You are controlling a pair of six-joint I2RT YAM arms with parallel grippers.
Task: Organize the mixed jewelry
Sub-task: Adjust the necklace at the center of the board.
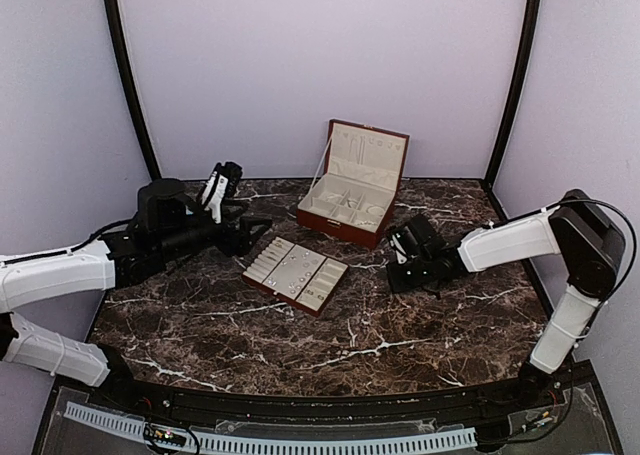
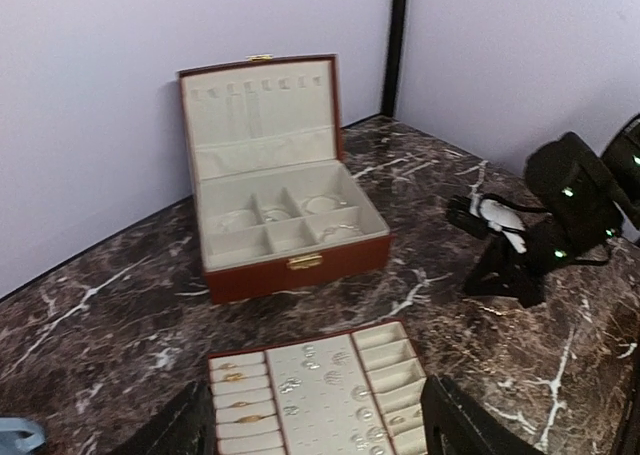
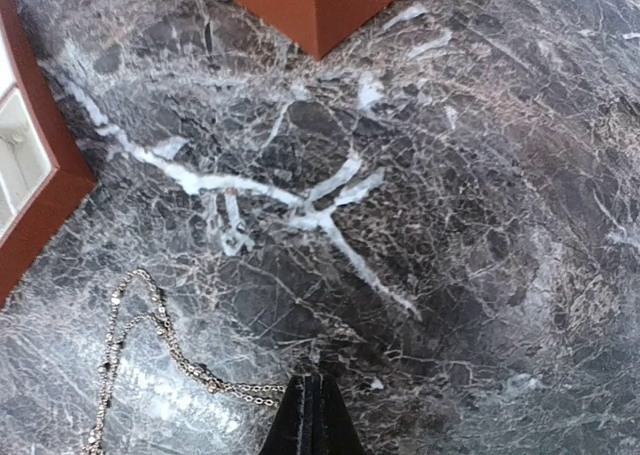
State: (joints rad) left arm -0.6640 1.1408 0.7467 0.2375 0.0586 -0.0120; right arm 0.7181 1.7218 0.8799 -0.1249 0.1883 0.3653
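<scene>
Both the left arm (image 1: 60,275) and the right arm (image 1: 510,243) wear smooth white shells, linked by chunky, rounded black joints (image 1: 590,240). A thin black cable (image 1: 633,245) loops over the right elbow. The wrists end in black housings with white inserts, the right one dotted with small green lights (image 2: 568,191), and the right fingers (image 3: 312,425) are plain matte black.

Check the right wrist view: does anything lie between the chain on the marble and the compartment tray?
Nothing visible does. Only bare marble separates the chain from the tray, whose red-brown rim is at left. The box corner sits off that path. The right gripper, jaws shut, is at the chain's near end.
</scene>
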